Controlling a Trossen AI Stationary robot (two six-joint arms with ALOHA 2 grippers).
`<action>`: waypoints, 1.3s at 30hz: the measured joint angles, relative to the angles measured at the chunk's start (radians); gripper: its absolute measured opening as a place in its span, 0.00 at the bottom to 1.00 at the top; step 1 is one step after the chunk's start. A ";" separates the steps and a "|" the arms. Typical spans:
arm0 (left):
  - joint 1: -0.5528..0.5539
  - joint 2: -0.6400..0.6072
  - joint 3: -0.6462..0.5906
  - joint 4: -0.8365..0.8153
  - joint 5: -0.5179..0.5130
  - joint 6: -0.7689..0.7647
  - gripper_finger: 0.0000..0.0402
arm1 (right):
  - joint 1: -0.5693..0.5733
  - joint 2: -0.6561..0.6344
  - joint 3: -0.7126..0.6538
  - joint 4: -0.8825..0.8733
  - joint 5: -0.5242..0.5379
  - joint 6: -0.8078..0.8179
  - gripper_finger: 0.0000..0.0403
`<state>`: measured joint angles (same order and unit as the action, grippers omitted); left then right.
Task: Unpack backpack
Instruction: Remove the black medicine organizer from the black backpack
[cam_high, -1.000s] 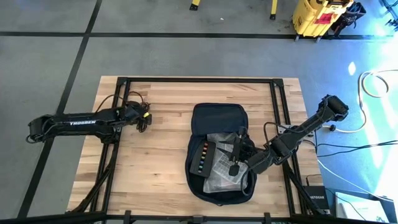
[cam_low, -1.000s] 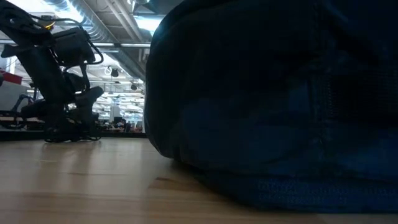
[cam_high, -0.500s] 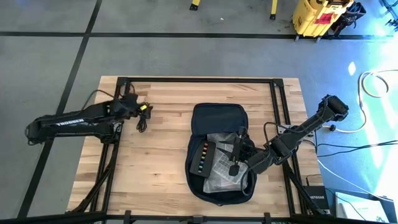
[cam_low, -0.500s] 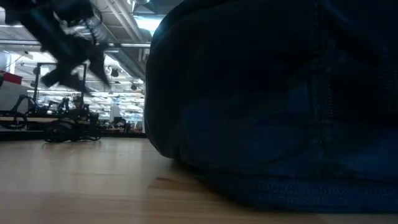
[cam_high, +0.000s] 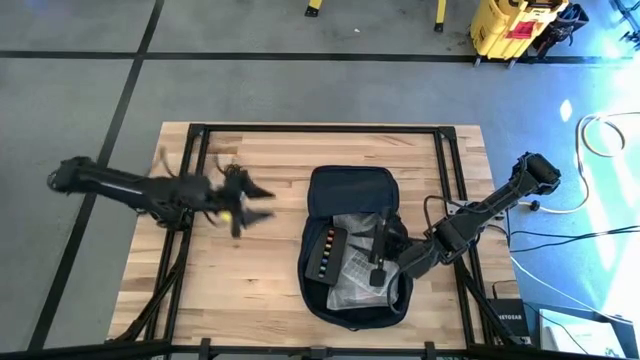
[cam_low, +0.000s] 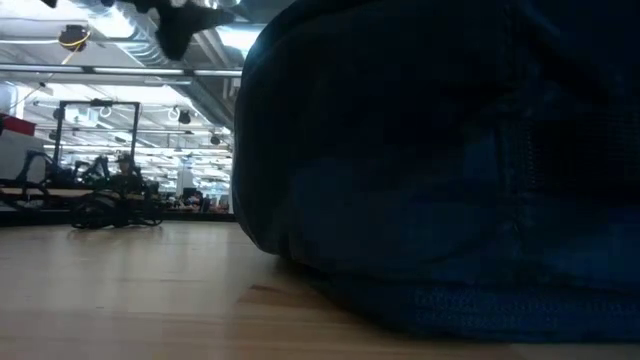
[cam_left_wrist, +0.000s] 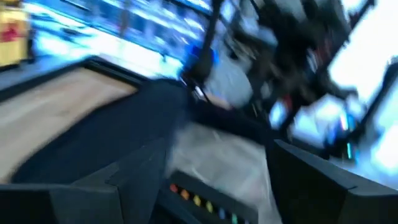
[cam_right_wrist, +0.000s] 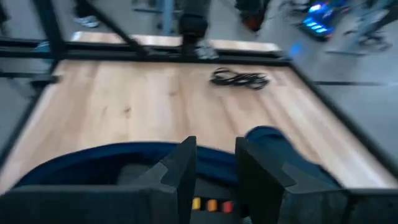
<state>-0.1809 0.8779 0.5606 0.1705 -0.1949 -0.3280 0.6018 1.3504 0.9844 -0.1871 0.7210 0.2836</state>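
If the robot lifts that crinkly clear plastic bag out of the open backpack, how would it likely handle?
The clear plastic bag looks creased and thin, so it would probably sag and crumple instead of holding shape. It is probably light, and its glossy film may slip. It lies loose inside the backpack, beside a dark case, so it could snag there.

grey floor (cam_high: 300, 85) crossed by black tape lines (cam_high: 300, 57); a yellow bin (cam_high: 510, 25) stands far off; ceiling strip lights (cam_low: 100, 68) glow over the pale wooden table (cam_high: 270, 160).

Two dark, slim, jointed arms. Black cable looped beside right arm (cam_high: 500, 205). Small yellow spot near left arm (cam_high: 130, 187) wrist. Flat, angular, matte black fingers (cam_right_wrist: 180, 168) on each.
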 joint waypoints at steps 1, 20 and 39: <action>-0.029 0.058 0.000 0.042 0.001 0.037 0.68 | 0.000 0.006 0.001 0.001 -0.009 0.003 0.23; -0.154 0.723 0.395 -0.057 0.021 0.379 0.68 | -0.057 0.122 0.001 -0.225 -0.179 0.458 0.43; -0.019 0.829 0.490 -0.352 0.240 0.358 0.59 | -0.164 0.288 0.000 -0.154 -0.420 0.791 0.38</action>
<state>-0.1995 1.7069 1.0508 -0.1817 0.0449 0.0302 0.4379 1.6382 0.9840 -0.3413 0.3014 1.0744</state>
